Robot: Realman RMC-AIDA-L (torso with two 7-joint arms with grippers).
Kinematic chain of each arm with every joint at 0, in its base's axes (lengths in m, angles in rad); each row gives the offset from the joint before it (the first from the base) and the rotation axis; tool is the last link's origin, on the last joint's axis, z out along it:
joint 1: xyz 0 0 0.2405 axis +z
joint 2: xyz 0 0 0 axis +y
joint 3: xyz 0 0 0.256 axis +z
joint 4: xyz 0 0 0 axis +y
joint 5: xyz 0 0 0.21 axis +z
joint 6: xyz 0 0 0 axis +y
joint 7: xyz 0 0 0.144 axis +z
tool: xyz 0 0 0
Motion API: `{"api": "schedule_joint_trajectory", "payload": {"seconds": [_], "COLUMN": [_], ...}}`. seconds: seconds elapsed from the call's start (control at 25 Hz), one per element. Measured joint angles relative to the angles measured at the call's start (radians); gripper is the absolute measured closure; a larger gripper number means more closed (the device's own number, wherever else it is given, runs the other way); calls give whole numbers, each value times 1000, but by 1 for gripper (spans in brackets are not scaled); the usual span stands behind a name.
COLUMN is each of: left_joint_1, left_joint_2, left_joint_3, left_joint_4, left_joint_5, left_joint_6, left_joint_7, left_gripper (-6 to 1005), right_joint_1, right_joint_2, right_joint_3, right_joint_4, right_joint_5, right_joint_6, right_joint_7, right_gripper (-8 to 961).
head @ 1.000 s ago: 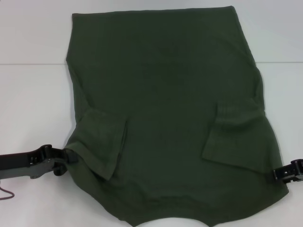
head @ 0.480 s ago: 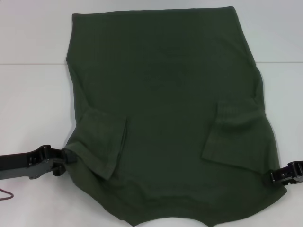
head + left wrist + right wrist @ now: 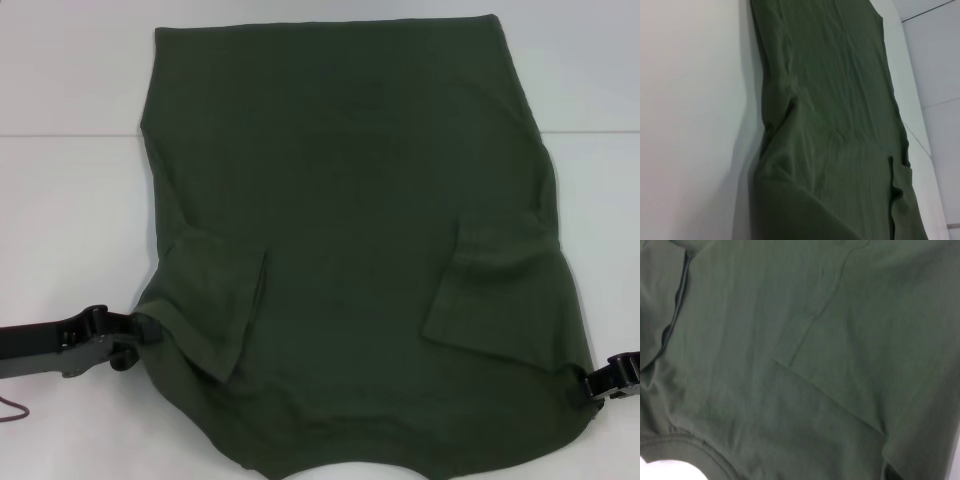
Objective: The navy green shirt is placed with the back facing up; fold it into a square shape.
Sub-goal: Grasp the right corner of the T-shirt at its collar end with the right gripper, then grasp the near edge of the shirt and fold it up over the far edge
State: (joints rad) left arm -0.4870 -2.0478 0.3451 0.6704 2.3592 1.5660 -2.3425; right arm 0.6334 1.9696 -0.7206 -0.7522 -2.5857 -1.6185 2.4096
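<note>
navy green shirt (image 3: 350, 250) flat on white tabletop (image 3: 70, 220), back up | both sleeves folded in | left tool (image 3: 138, 335) at near-left edge, right tool (image 3: 588, 385) at near-right edge, jaw state: can't tell | remaining: fold body into square

The shirt (image 3: 350, 250), dark olive green and plain on its upper face, lies spread flat on the white bench (image 3: 70, 220), both short sleeves folded inward over the body, collar edge nearest the robot.
</note>
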Motion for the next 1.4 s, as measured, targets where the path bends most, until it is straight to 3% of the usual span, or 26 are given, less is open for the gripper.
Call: {"api": "schedule_joint_trajectory", "payload": {"seconds": [0.44, 0.72, 0.92, 1.28, 1.4], "left_joint_1": [-5, -1, 24, 91, 85], "left_joint_2": [4, 30, 47, 43, 46], "left_joint_3": [0, 29, 77, 127, 127], "left_joint_4": [1, 1, 9, 58, 53], "left_joint_5": [-10, -4, -2, -1, -9], "left_joint_6": [3, 114, 204, 356, 366], "left_joint_7": [9, 72, 74, 80, 97], "left_gripper": [959, 958, 958, 958, 958], "right_joint_1": [-1, -21, -52, -123, -131], "right_joint_2": [-4, -23, -29, -25, -25], "right_joint_3": [10, 102, 103, 105, 138], "right_joint_4": [-5, -29, -37, -38, -30], "right_joint_5": [1, 19, 14, 12, 39], "right_joint_6": [-9, -114, -167, -277, -274], "right_joint_7": [-6, -75, -89, -153, -171], "right_gripper": [891, 922, 923, 922, 922]}}
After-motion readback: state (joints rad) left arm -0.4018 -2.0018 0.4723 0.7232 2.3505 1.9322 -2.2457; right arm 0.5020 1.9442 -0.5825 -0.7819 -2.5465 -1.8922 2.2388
